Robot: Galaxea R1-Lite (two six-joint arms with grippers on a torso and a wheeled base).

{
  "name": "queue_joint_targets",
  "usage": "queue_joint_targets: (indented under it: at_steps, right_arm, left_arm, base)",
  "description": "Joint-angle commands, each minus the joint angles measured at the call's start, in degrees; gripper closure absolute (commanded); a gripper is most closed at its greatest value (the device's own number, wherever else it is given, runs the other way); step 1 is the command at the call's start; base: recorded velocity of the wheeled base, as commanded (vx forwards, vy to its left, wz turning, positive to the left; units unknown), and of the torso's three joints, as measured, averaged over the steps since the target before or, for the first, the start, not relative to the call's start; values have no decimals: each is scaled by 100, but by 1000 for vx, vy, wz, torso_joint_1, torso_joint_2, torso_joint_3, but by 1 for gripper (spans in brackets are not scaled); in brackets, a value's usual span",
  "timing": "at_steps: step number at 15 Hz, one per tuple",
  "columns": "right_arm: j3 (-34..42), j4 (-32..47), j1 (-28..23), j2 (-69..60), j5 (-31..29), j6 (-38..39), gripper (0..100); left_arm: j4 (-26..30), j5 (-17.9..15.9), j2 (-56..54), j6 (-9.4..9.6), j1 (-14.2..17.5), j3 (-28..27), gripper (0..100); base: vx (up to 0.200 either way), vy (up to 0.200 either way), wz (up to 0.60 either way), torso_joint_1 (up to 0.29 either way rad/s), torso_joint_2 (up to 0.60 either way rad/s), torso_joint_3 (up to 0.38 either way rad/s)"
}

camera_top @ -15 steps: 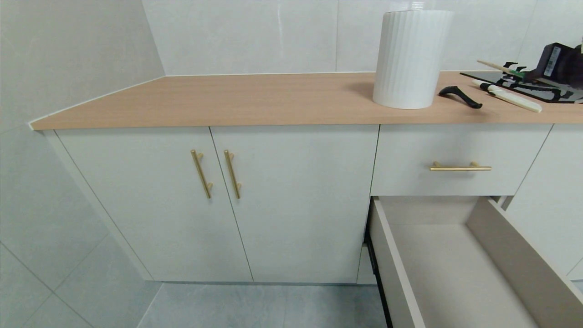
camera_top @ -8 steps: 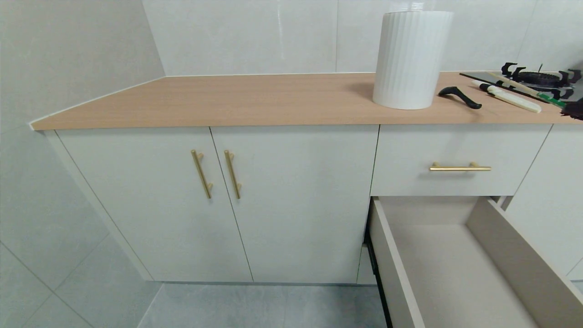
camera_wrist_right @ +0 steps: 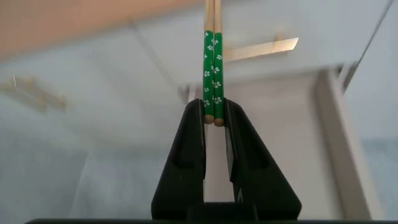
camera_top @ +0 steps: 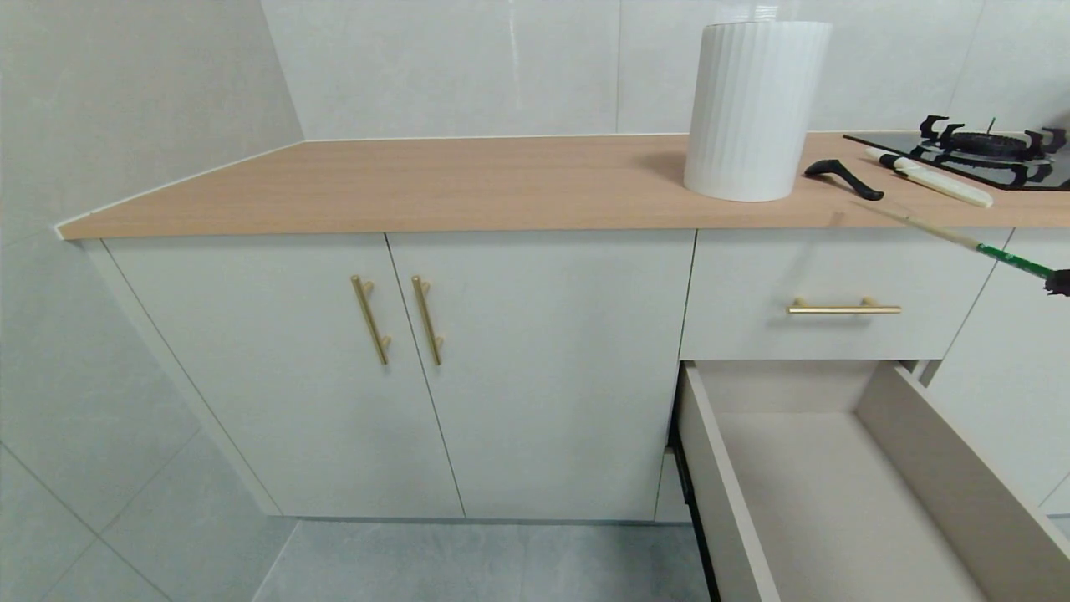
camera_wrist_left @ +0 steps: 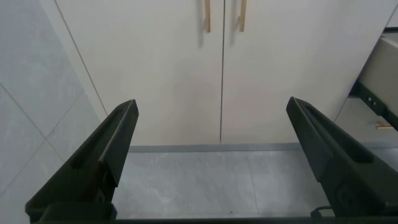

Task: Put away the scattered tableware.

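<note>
Progress: early, by my read. Right gripper (camera_wrist_right: 214,109) has its jaws clamped tight on a pair of chopsticks (camera_wrist_right: 211,56) at their green flowered ends, w/ the plain tips sticking out ahead. In the head view the chopsticks (camera_top: 1011,261) hang in the air at the far right, off the edge of the surface (camera_top: 418,184), in front of the shut upper drawer (camera_top: 844,288) and above the open drawer (camera_top: 719,485). They slant, tips up toward the surface, green ends lower and further out. So pick-up looks done, drop-off not yet.

Open drawer is pulled well out, and the part of its floor that shows holds no tableware, so I'd say nothing is stowed so far. Likely next: bring the pair down over the drawer, level it, let go.

Left on the surface: a knife (camera_top: 932,177) w/ a pale handle, along the front edge of the hob (camera_top: 986,150) (touching it or not, can't tell), and a black-handled tool (camera_top: 844,176) just beside the white ribbed canister (camera_top: 748,109). Can't tell what the tool is. Approx. two items to go after this one, assuming the canister isn't part of the job.

Left gripper (camera_wrist_left: 211,112) is low, facing the cabinet doors (camera_wrist_left: 224,68) and the floor, jaws spread wide, holding nothing, well apart from the tableware. It has no part in the job at this pt.
</note>
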Motion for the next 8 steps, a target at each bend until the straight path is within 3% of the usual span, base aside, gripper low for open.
queue_joint_targets:
  at_steps: [1,3,8]
  right_arm:
    - [-332,726,323,229,-115,-22,100]
    - [-596,1517,534,483,-308,-22,100]
    - [-613,2308,1114,932,-949,-31,100]
  left_arm:
    - [-4,-1,2,0,1,5,0]
    - [-4,-1,2,0,1,-4,0]
    - [-4,-1,2,0,1,-4,0]
  base:
    - [0,0,0,0,0,0]
    - [0,0,0,0,0,0]
    - [0,0,0,0,0,0]
